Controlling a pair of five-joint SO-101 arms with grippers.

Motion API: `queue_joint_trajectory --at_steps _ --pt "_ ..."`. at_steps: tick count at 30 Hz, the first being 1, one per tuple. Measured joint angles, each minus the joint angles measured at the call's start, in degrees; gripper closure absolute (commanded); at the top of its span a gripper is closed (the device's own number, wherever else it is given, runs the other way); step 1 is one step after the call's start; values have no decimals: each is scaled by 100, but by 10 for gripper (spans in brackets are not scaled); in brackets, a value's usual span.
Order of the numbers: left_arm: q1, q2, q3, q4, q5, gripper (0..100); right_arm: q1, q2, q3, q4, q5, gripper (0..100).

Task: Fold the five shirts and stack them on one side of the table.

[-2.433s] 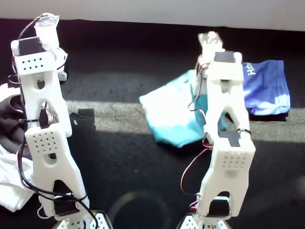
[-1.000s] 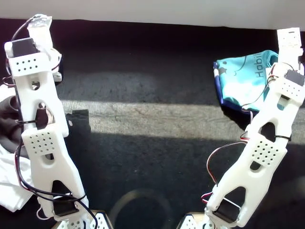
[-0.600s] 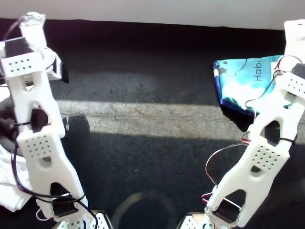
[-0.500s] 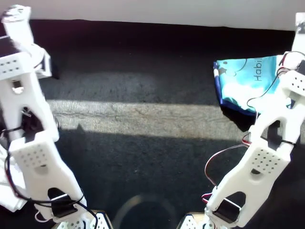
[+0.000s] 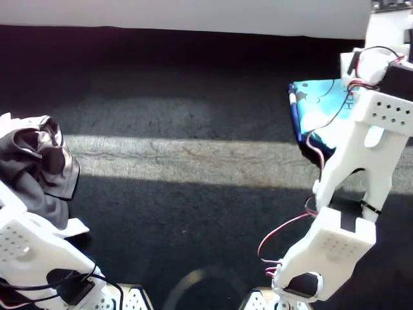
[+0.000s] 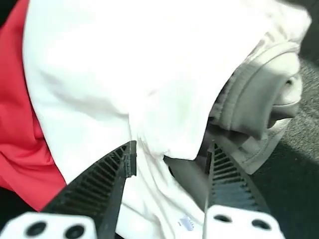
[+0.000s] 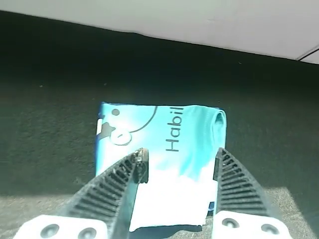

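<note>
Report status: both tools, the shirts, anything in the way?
Left tool open, at the white shirt. Right tool open, above the folded turquoise shirt. Grey shirt bunched against the white one.

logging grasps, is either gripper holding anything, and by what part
Nothing held: left gripper open over the white shirt, right gripper open above the teal shirt.
</note>
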Motion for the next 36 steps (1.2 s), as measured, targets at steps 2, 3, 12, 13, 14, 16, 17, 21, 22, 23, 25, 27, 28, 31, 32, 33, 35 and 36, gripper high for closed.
queue_joint_trajectory --at_steps 2,3,12,13,14,16,17,21,22,23,25,27,28,31,32,33,35,36 --pt "-44 316 0 -9 -88 768 -211 -167 0 185 0 790" --pt "-44 475 0 -9 -123 769 -316 -264 0 273 0 790" --pt "-26 1134 0 -79 -167 862 -756 -1099 -44 791 0 790" --pt "-26 1134 0 -79 -167 933 -756 -1160 -62 853 0 790" --pt "-26 1134 0 -79 -167 1000 -756 -1213 -62 905 0 790" --pt "-18 1134 -9 -79 -167 982 -765 -1266 -62 1002 0 790" --pt "-9 1143 -53 -79 -167 996 -765 -1275 -62 1029 0 790" --pt "53 1152 -475 9 -158 991 -765 -1275 -62 1046 0 790" --pt "79 1152 -659 132 -158 991 -765 -1275 -62 1046 0 790" --pt "105 1143 -870 273 -158 991 -765 -1275 -62 1046 0 790" --pt "185 1099 -1345 501 -158 991 -765 -1275 -62 1046 0 790" --pt "290 862 -1741 589 -44 991 -765 -1275 -62 1046 0 790" --pt "360 668 -1934 607 9 991 -765 -1275 -62 1046 0 790" --pt "782 -62 -2312 624 53 991 -721 -1275 -62 1143 0 790" --pt "976 -316 -2374 624 53 991 -695 -1275 -62 1196 0 790" --pt "1169 -598 -2409 624 53 991 -633 -1275 -62 1248 0 790" --pt "1626 -1160 -2418 633 53 991 -466 -1275 -62 1354 0 790" --pt "1881 -1433 -2418 633 53 991 -369 -1275 -62 1371 0 790"
